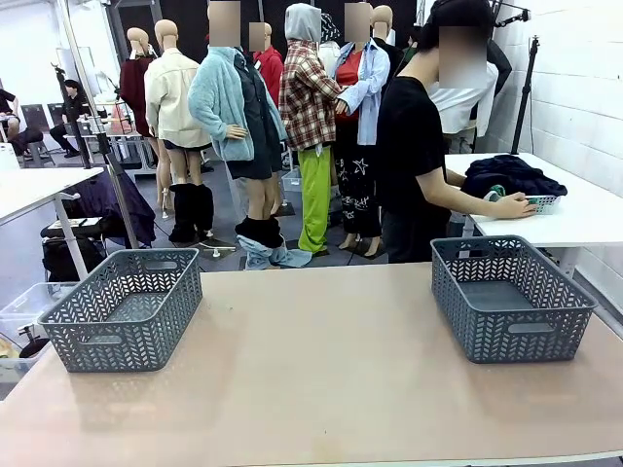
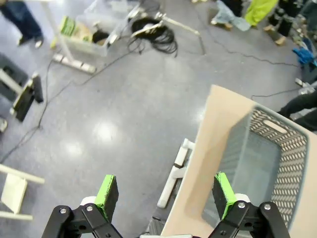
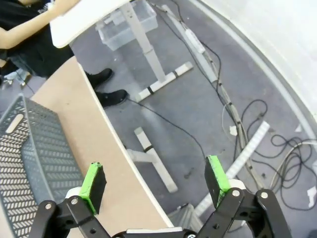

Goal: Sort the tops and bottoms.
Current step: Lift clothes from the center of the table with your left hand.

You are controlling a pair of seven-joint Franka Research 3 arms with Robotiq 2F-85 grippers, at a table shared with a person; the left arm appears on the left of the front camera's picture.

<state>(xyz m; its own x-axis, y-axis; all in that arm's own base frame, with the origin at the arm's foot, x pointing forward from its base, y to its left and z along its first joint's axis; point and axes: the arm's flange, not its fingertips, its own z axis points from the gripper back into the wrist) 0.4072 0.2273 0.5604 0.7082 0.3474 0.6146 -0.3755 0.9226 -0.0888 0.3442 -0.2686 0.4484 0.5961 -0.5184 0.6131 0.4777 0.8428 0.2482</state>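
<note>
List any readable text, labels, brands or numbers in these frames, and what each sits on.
No text is legible in any view.
Green packet in the clear bin: any print is too blurred to read.
Left basket and right basket: no label visible on them.

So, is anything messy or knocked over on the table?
No, nothing stands out. The left basket and the right basket sit upright on the tan table. The dark clothes are piled on the white side table, where the person's hand rests.
</note>
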